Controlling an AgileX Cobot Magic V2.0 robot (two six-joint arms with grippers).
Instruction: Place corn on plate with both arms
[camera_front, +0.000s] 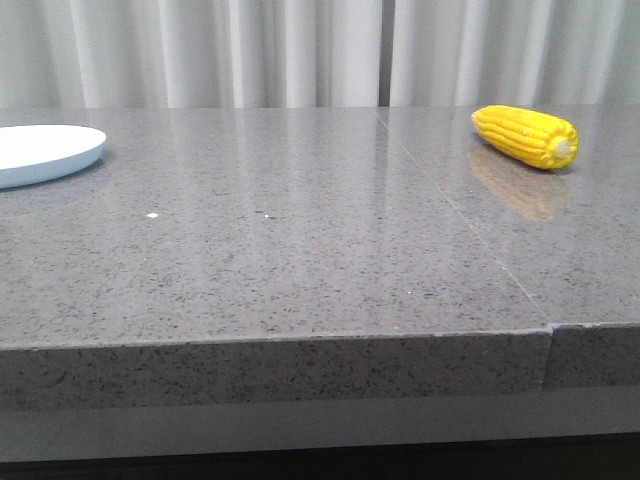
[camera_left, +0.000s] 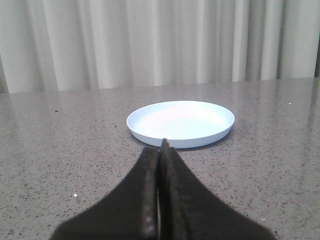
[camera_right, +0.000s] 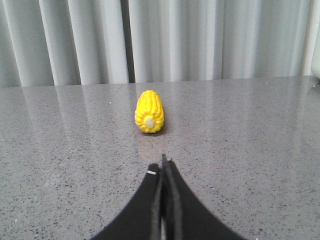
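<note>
You are looking at one corn (camera_front: 526, 136) and one plate (camera_front: 45, 153), both sitting on a grey speckled bench (camera_front: 300, 250) with pale curtains (camera_front: 300, 50) hanging behind it. Taking the plate as your landmark, the corn is lying well apart from it, far off to its right and at about the same depth on the bench, with nothing standing between the two. The corn is showing as a bright yellow, tapered cob with neat rows of kernels; it is lying on its side, its pale round stub end turning toward the near right and its narrow tip pointing back toward the plate's side, and its reflection is glinting on the polished surface just in front of it. The plate is round, shallow and pale blue-white with a low raised rim, and only its right part is showing at the front view's left edge. Your left claw (camera_left: 161, 150) is hovering high above the bench, well back from the plate, its two dark fingers pressed together and gripping nothing. Your right claw (camera_right: 163, 165) is pointing at the corn's stub end from a short way off, likewise closed and carrying nothing. Neither claw is touching the corn or the plate.
</note>
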